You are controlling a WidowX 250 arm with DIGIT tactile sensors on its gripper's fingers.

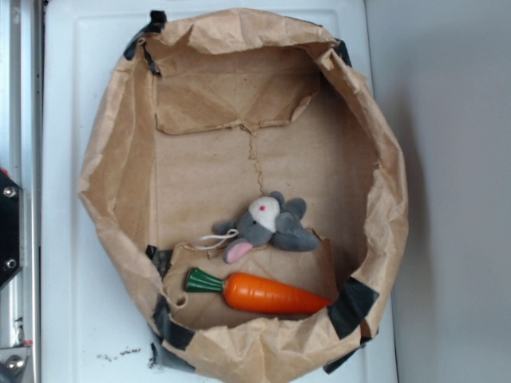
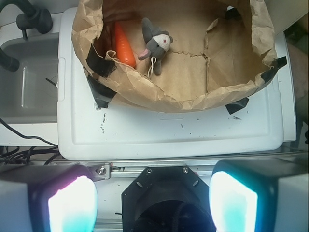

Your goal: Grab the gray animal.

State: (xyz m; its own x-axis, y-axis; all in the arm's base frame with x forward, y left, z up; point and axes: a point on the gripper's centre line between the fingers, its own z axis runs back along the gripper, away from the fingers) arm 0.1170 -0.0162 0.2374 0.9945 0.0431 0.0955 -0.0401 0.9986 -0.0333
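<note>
The gray animal (image 1: 269,224), a small plush mouse with a white face, a pink inner ear and a thin white string tail, lies on the floor of a crumpled brown paper bag (image 1: 104,159). Just below it in the exterior view rests an orange toy carrot (image 1: 267,294) with a green top. In the wrist view the gray animal (image 2: 156,40) lies far ahead inside the bag, beside the carrot (image 2: 124,44). My gripper (image 2: 152,203) is open, its two pads wide apart with nothing between them, well back from the bag. The exterior view does not show the gripper.
The paper bag (image 2: 193,99) sits on a white tray-like surface (image 2: 193,133), with black tape at its corners. A gray sink (image 2: 29,82) with a dark faucet lies to the left in the wrist view. A metal rail (image 1: 12,191) runs along the exterior view's left edge.
</note>
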